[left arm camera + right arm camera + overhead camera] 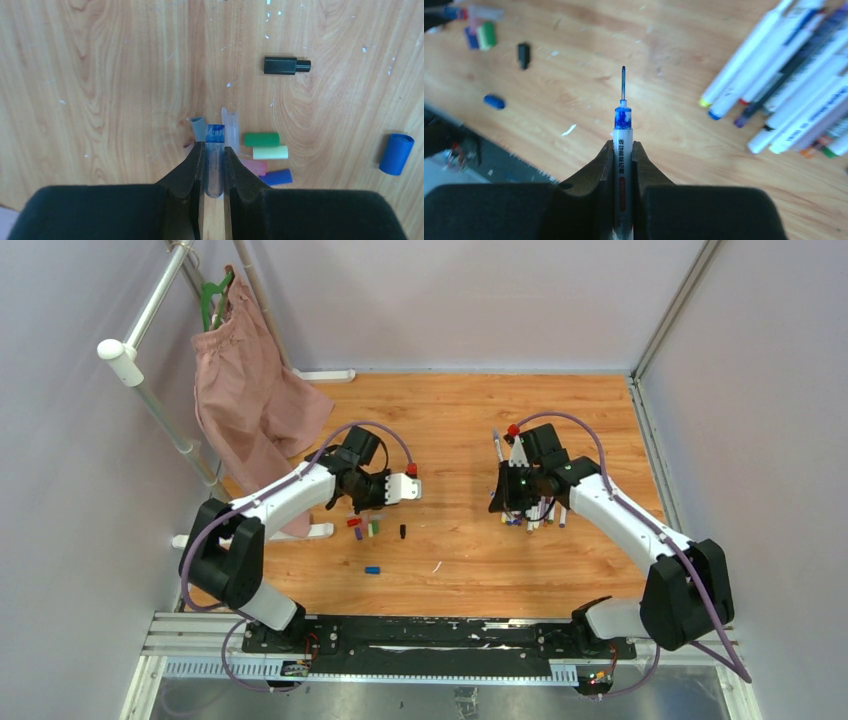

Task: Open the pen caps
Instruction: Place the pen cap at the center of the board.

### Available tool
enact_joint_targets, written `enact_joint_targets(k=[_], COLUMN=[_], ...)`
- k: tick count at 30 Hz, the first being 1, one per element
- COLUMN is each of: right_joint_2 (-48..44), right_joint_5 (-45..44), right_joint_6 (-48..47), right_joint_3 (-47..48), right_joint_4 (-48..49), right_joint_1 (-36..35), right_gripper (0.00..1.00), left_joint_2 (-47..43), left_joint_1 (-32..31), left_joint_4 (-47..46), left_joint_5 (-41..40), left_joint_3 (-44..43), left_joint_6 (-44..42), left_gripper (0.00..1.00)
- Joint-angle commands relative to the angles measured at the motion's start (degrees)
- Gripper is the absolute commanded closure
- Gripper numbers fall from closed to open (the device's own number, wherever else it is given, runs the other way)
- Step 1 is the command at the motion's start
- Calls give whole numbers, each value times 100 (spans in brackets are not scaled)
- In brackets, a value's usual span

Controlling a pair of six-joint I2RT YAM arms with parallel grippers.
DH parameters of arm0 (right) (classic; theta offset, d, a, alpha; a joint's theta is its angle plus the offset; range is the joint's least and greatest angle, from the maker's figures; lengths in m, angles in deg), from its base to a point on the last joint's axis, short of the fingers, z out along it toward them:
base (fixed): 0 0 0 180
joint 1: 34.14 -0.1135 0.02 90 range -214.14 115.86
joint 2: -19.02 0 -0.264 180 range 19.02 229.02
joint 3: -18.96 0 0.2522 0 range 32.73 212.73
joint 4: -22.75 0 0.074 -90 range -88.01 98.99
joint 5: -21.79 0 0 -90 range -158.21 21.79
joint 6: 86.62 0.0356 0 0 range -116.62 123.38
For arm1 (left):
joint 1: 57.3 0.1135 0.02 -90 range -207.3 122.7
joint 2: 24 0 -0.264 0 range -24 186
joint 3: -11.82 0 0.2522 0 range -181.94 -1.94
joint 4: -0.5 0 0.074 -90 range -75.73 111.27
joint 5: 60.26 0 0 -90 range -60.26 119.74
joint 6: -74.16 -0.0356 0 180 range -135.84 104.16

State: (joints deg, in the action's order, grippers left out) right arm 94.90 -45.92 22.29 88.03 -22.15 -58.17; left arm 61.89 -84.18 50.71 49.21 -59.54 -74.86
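My left gripper (214, 147) is shut on a clear pen cap (215, 131) with a blue-stained end, held just above the wood. Below it lie loose pen caps: green (261, 139), pale yellow (270, 152), pink (254, 166), blue (276, 177), black (286, 65) and a bigger blue one (396, 153). From above, this cluster (366, 527) sits under the left gripper (388, 498). My right gripper (622, 144) is shut on a white pen (622, 134), uncapped, its blue collar and thin tip bare. In the top view the right gripper (505, 468) holds it above the table.
A heap of white pens (538, 518) lies under the right arm, seen also as pens (794, 90) at the right of the right wrist view. A pink garment (250, 400) hangs on a rack at the back left. A metal rail (440, 645) lines the near edge.
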Motion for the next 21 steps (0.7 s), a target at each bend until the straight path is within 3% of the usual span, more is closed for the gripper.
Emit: enact_joint_targets(k=[1, 4, 9, 15, 17, 18, 19, 21], right_joint_2=[154, 457, 1052, 1717, 1876, 1914, 1941, 1997], right_joint_5=[-1639, -2052, -2781, -3527, -3738, -3835, -3966, -4148], right_joint_6=[396, 684, 1084, 1308, 1360, 1393, 1418, 1436], right_joint_3=[-153, -206, -122, 217, 237, 216, 185, 104], right_joint_4=[402, 872, 1528, 1598, 1576, 1550, 1537, 1542], right_joint_1=[78, 47, -238, -784, -911, -944, -987, -1017], right_gripper=[100, 100, 100, 100, 100, 100, 100, 100], left_joint_2=[346, 348, 359, 280, 154, 95, 30, -127], left_joint_1=[-67, -135, -181, -231, -231, -231, -231, -228], left_joint_4=[-487, -614, -752, -721, -615, -496, -340, -31], left_joint_5=[14, -67, -119, -197, -177, -132, -35, 87], left_joint_3=[143, 328, 540, 685, 666, 610, 494, 256], left_joint_6=[323, 369, 439, 453, 514, 566, 614, 785], left_gripper=[98, 92, 73, 50, 39, 27, 6, 0])
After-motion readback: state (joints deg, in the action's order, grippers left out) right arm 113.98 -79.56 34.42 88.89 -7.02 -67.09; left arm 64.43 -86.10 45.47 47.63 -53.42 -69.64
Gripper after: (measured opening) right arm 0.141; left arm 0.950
